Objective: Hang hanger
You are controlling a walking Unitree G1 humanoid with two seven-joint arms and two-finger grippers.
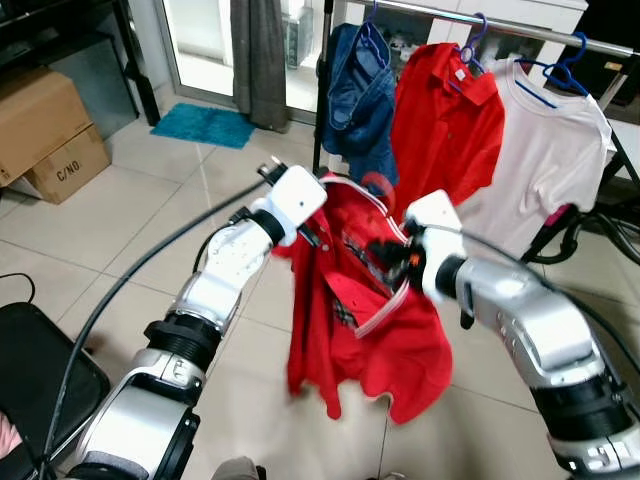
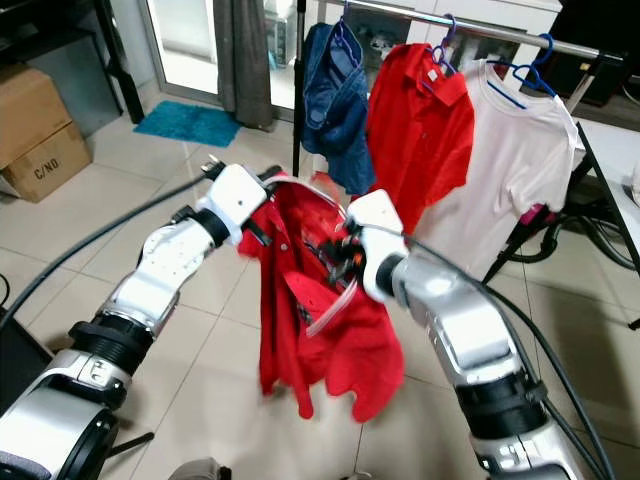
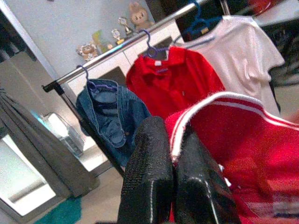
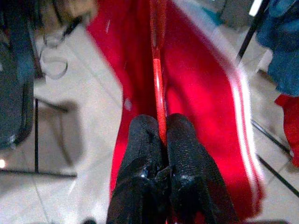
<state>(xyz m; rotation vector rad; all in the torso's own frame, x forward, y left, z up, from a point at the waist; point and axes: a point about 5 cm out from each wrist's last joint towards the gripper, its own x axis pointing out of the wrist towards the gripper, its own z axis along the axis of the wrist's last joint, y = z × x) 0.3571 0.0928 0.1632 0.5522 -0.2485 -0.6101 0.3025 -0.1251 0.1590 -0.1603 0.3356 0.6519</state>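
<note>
**Red shirt held up between both arms, short of the rail**

My left fingers (image 3: 161, 186) are pressed together on the white-striped collar edge of the red shirt (image 1: 365, 330). My right fingers (image 4: 161, 158) are closed too, pinching a thin red strip that I take to be the hanger (image 4: 158, 70), running straight away from the tips; it blurs further out and I cannot follow it to a hook. In the head views the left gripper (image 1: 310, 225) sits at the shirt's left shoulder and the right gripper (image 1: 395, 255) at the neck opening, with the cloth hanging between and below them over the tiled floor (image 1: 150, 220).

The shirt hangs near me, below and in front of the rail (image 1: 520, 30), which runs left to right on the far side. On it hang a denim jacket (image 1: 360, 100), a second red shirt (image 1: 445, 125) and a white T-shirt (image 1: 545, 150).

The shirt's long axis runs top to bottom, collar up, hem toward the floor. The hanger strip seems to lie along the shoulder line.

My worry is the thin grip: a pinch on a narrow strip could twist or slip as I lift. The collar could also pull free of my left fingers, dropping one shoulder. The rail looks crowded, so the hook may snag a neighbouring garment.
</note>
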